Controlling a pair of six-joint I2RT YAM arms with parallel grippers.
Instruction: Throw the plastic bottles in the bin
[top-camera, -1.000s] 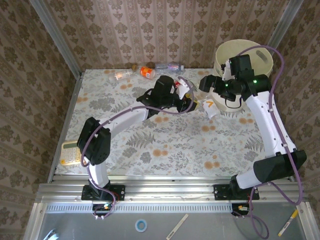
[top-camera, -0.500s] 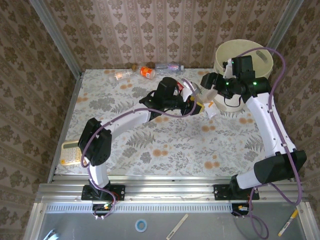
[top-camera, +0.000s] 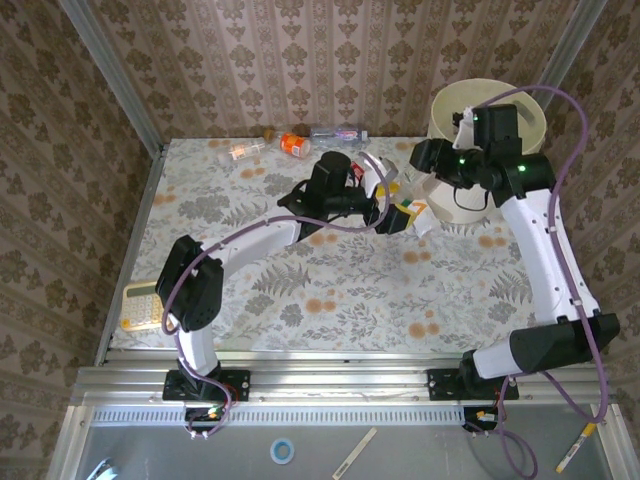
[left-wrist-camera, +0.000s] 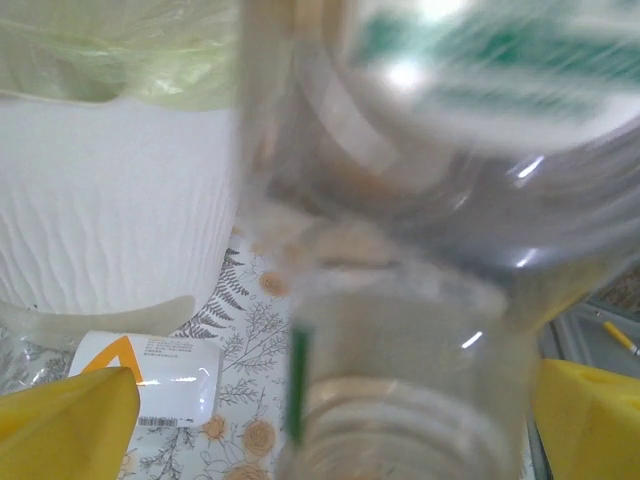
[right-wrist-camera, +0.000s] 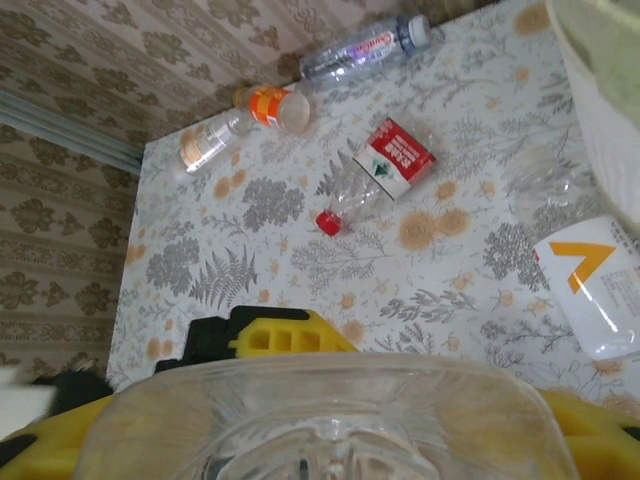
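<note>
Brown damask wallpaper (top-camera: 300, 50) on the walls, floral-patterned tabletop (top-camera: 330, 290), grey aluminium frame (top-camera: 330, 385) in front

Bin (top-camera: 455, 100): far right corner of bench (top-camera: 300, 280); right arm's wrist hangs over its near rim.
Right pincer (top-camera: 421, 160): just beside the bin, facing left pincer (top-camera: 398, 214).
Clear bottle (top-camera: 409, 190): between both pincers, hard to make out.
Plastic bottles (top-camera: 295, 144): three loose along far edge.
Yellow calculator (top-camera: 142, 305): left bench edge.
</note>
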